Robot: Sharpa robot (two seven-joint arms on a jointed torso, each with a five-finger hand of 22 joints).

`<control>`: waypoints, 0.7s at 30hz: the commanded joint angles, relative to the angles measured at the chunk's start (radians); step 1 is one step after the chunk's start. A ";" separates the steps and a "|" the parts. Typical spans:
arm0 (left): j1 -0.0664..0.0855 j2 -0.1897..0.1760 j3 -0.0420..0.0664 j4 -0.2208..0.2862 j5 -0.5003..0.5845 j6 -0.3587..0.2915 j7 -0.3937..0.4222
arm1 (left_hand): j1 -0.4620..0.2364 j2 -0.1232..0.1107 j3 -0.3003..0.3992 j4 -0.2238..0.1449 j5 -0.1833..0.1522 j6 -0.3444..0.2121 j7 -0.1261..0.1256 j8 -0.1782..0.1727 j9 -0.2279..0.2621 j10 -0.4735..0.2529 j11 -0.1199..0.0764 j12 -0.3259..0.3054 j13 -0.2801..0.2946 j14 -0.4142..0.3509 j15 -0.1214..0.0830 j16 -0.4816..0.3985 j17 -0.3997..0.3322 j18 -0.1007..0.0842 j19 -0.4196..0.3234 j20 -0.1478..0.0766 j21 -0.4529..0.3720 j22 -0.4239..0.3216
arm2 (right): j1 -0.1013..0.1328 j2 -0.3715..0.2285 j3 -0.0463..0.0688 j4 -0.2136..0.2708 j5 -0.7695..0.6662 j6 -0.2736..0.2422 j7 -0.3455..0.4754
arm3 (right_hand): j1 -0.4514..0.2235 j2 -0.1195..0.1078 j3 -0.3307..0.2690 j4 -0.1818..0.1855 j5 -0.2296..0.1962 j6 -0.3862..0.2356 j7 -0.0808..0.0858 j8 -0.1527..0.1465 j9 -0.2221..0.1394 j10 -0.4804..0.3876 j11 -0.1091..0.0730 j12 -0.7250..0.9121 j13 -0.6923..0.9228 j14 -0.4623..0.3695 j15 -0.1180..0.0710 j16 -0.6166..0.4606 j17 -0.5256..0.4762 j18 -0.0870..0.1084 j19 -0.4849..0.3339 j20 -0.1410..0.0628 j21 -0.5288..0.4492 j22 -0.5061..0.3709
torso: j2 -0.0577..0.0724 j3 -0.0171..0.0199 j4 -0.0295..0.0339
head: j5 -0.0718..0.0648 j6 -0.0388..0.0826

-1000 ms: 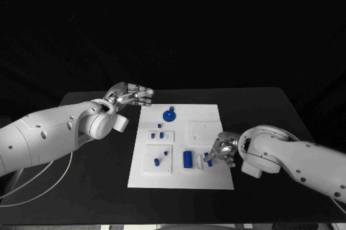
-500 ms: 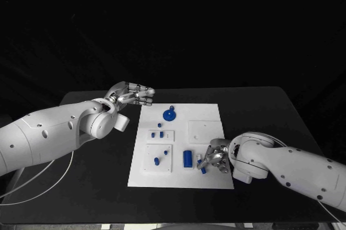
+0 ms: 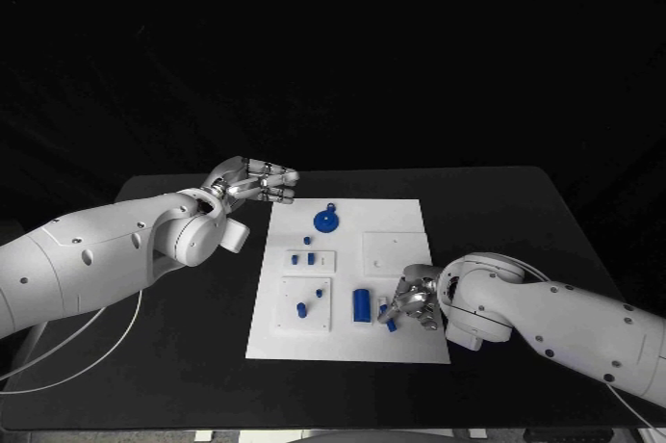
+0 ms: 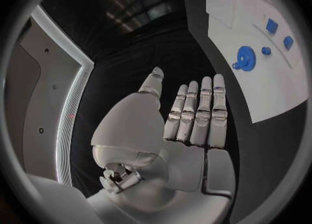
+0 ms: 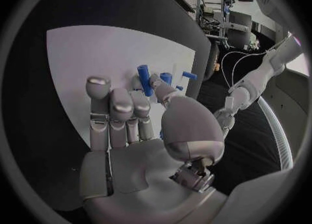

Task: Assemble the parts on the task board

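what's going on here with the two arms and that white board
A two-armed robot is assembling small blue parts on the white task board in the middle of the black table. Its right hand is down over the board's near right part, fingers at a small blue peg, next to a taller blue cylinder; whether it grips the peg is unclear. The left hand hovers off the board's far left corner, holding nothing. A blue round part sits near the far end.

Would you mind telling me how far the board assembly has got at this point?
Several blue parts already stand in the task board, including a blue gear. The right hand holds a small blue peg low over the board's near edge. The left hand waits beside the board, holding nothing. The peg is not yet seated.
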State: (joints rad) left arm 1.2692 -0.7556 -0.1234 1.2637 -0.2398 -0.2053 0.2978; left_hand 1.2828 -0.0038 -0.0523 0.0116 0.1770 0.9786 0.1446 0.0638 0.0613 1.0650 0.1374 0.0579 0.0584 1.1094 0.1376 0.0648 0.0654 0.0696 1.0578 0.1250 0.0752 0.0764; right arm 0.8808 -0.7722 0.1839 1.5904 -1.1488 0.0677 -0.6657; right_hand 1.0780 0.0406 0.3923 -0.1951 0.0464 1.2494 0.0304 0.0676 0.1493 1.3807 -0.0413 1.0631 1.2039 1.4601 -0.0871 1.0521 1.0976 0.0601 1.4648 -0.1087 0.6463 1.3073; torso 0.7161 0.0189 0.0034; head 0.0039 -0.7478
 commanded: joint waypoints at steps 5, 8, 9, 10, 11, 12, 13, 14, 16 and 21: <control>0.001 -0.001 0.000 0.002 -0.005 0.017 0.003 | -0.001 0.010 -0.005 0.003 -0.001 -0.007 0.003 -0.001 0.000 -0.001 0.002 0.001 0.000 0.006 0.001 -0.004 0.000 0.012 0.002 0.002 0.005 0.001 | -0.003 0.002 -0.003 -0.002 -0.022 -0.017 0.001 | -0.005 0.006 0.009 0.000 0.007 0.005 -0.004 -0.004 -0.002 -0.001 -0.007 -0.001 -0.001 0.000 -0.008 -0.004 -0.001 -0.011 0.054 -0.009 -0.003 0.051 | 0.000 0.0003 0.0003 | 0.005 -0.002; 0.001 -0.001 0.000 0.003 -0.005 0.018 0.003 | -0.001 0.010 -0.005 0.003 -0.001 -0.007 0.003 -0.001 0.000 -0.001 0.002 0.001 0.000 0.006 0.001 -0.004 0.000 0.012 0.002 0.002 0.005 0.001 | -0.003 0.002 -0.003 0.000 -0.024 -0.020 0.002 | -0.005 0.006 0.010 0.001 0.007 0.005 -0.004 -0.004 -0.002 -0.002 -0.007 -0.001 -0.001 0.000 -0.008 -0.004 -0.001 -0.011 0.054 -0.009 -0.003 0.050 | 0.000 0.0001 0.0001 | 0.006 -0.001; 0.001 -0.001 0.000 0.003 -0.006 0.018 0.003 | -0.001 0.010 -0.005 0.004 -0.001 -0.007 0.002 -0.001 0.000 -0.001 0.002 0.001 0.000 0.005 0.001 -0.004 0.000 0.012 0.002 0.002 0.005 0.001 | -0.003 0.002 -0.003 0.000 -0.025 -0.020 0.002 | -0.005 0.006 0.010 0.001 0.007 0.005 -0.004 -0.004 -0.002 -0.002 -0.007 -0.001 -0.001 0.000 -0.008 -0.004 -0.001 -0.011 0.054 -0.009 -0.003 0.050 | -0.001 -0.0002 -0.0001 | 0.007 -0.002; 0.001 -0.001 0.000 0.003 -0.006 0.018 0.002 | -0.002 0.010 -0.005 0.004 -0.001 -0.006 0.002 -0.001 0.000 -0.002 0.001 0.001 0.000 0.005 0.001 -0.004 0.000 0.012 0.002 0.002 0.005 0.001 | -0.003 0.002 -0.003 0.000 -0.025 -0.021 0.002 | -0.005 0.006 0.010 0.001 0.007 0.005 -0.004 -0.004 -0.002 -0.002 -0.007 -0.001 -0.001 0.000 -0.008 -0.004 -0.001 -0.011 0.054 -0.009 -0.003 0.050 | -0.001 -0.0002 -0.0004 | 0.007 -0.002; 0.001 -0.002 0.000 0.003 -0.006 0.018 0.002 | -0.002 0.010 -0.005 0.004 -0.001 -0.006 0.002 -0.001 0.000 -0.002 0.001 0.001 0.000 0.005 0.001 -0.004 0.000 0.012 0.002 0.002 0.005 0.001 | -0.003 0.002 -0.003 0.000 -0.025 -0.022 0.002 | -0.005 0.006 0.010 0.001 0.007 0.005 -0.004 -0.004 -0.002 -0.002 -0.007 -0.001 -0.001 0.000 -0.008 -0.004 -0.001 -0.011 0.054 -0.009 -0.003 0.050 | -0.001 -0.0002 -0.0004 | 0.007 -0.002; 0.001 -0.002 0.000 0.003 -0.006 0.018 0.002 | -0.002 0.010 -0.005 0.004 -0.001 -0.006 0.002 -0.001 0.000 -0.002 0.001 0.001 0.000 0.005 0.001 -0.004 0.000 0.012 0.002 0.002 0.005 0.001 | -0.003 0.002 -0.003 0.001 -0.025 -0.022 0.002 | -0.006 0.005 0.011 0.002 0.008 0.005 -0.004 -0.004 -0.003 -0.002 -0.008 -0.001 -0.001 0.000 -0.008 -0.005 -0.003 -0.011 0.054 -0.009 -0.002 0.050 | -0.001 -0.0001 -0.0007 | 0.008 -0.002; 0.001 -0.002 0.000 0.003 -0.006 0.018 0.002 | -0.002 0.010 -0.005 0.004 -0.001 -0.006 0.002 -0.001 0.000 -0.002 0.001 0.001 0.000 0.005 0.001 -0.004 0.000 0.012 0.002 0.002 0.005 0.001 | -0.003 0.001 -0.002 0.001 -0.026 -0.023 0.002 | -0.006 0.005 0.011 0.002 0.008 0.005 -0.004 -0.004 -0.003 -0.002 -0.008 -0.001 -0.001 0.000 -0.008 -0.005 -0.003 -0.011 0.054 -0.009 -0.002 0.050 | -0.001 -0.0001 -0.0007 | 0.008 -0.002; 0.001 -0.002 0.000 0.003 -0.006 0.019 0.002 | -0.002 0.010 -0.005 0.004 -0.001 -0.006 0.002 -0.001 0.000 -0.002 0.001 0.001 0.000 0.005 0.001 -0.004 0.000 0.012 0.002 0.002 0.005 0.001 | -0.003 0.001 -0.002 0.001 -0.026 -0.023 0.003 | -0.006 0.005 0.011 0.002 0.008 0.005 -0.004 -0.004 -0.003 -0.002 -0.008 -0.001 -0.001 0.000 -0.008 -0.005 -0.003 -0.011 0.054 -0.009 -0.002 0.050 | -0.001 -0.0001 -0.0007 | 0.008 -0.002; 0.001 -0.003 0.000 0.003 -0.006 0.019 0.001 | -0.002 0.010 -0.005 0.004 -0.001 -0.006 0.002 -0.001 0.000 -0.002 0.001 0.001 0.000 0.005 0.001 -0.004 0.000 0.012 0.002 0.002 0.005 0.001 | -0.003 0.000 -0.001 0.002 -0.026 -0.024 0.003 | -0.006 0.005 0.011 0.002 0.008 0.005 -0.004 -0.004 -0.003 -0.002 -0.008 -0.001 -0.001 0.000 -0.008 -0.005 -0.003 -0.011 0.054 -0.009 -0.002 0.050 | -0.001 -0.0002 -0.0007 | 0.009 -0.002; 0.001 -0.003 0.000 0.003 -0.006 0.020 0.001 | -0.002 0.010 -0.005 0.004 -0.001 -0.006 0.002 -0.001 0.000 -0.002 0.001 0.001 0.000 0.005 0.001 -0.004 0.000 0.012 0.002 0.002 0.005 0.001 | -0.003 -0.001 0.001 0.002 -0.025 -0.024 0.003 | -0.007 0.005 0.012 0.004 0.008 0.006 -0.004 -0.003 -0.004 -0.002 -0.008 -0.001 -0.001 0.000 -0.009 -0.005 -0.003 -0.011 0.054 -0.009 -0.001 0.049 | 0.000 -0.0004 -0.0008 | 0.009 -0.002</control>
State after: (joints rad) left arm 1.2692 -0.7591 -0.1237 1.2643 -0.2405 -0.2013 0.2940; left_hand 1.2828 -0.0038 -0.0551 0.0143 0.1770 0.9786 0.1447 0.0638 0.0613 1.0650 0.1374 0.0579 0.0584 1.1094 0.1376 0.0648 0.0654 0.0695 1.0578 0.1250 0.0752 0.0764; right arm 0.8803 -0.7736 0.1859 1.5936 -1.1611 0.0495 -0.6643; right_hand 1.0766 0.0391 0.3979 -0.1896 0.0505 1.2515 0.0283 0.0633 0.1441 1.3775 -0.0409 1.0631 1.2041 1.4625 -0.0887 1.0522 1.0959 0.0601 1.4687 -0.1125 0.6464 1.3074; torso 0.7154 0.0190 0.0028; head 0.0128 -0.7494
